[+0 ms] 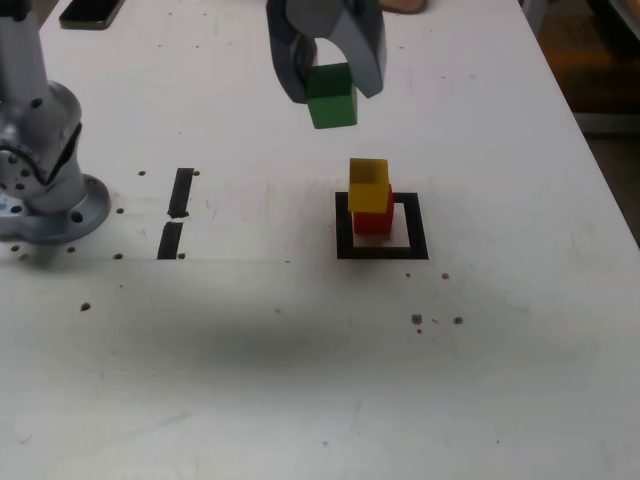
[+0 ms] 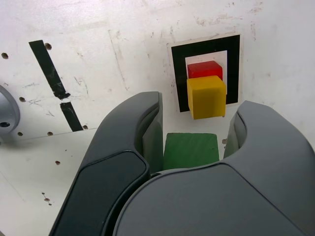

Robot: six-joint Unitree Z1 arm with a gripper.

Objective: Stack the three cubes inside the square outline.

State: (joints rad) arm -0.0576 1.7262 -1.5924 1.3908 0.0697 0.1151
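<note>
Inside the square outline (image 1: 382, 250) (image 2: 178, 78) of black tape, the yellow cube (image 1: 369, 185) (image 2: 206, 96) sits on top of the red cube (image 1: 374, 221) (image 2: 204, 69), set a little askew. The green cube (image 1: 332, 97) (image 2: 191, 150) hangs in the air above the table, up and toward the exterior view's left of that stack. My gripper (image 1: 330, 80) (image 2: 192, 147) is shut on the green cube, its grey fingers pressing two opposite sides.
Two short black tape strips (image 1: 176, 212) (image 2: 55, 83) lie on the white table (image 1: 300, 380), to the exterior view's left of the outline. The arm's grey base (image 1: 45, 190) stands at that view's left edge. A dark flat object (image 1: 90, 12) lies at the far edge.
</note>
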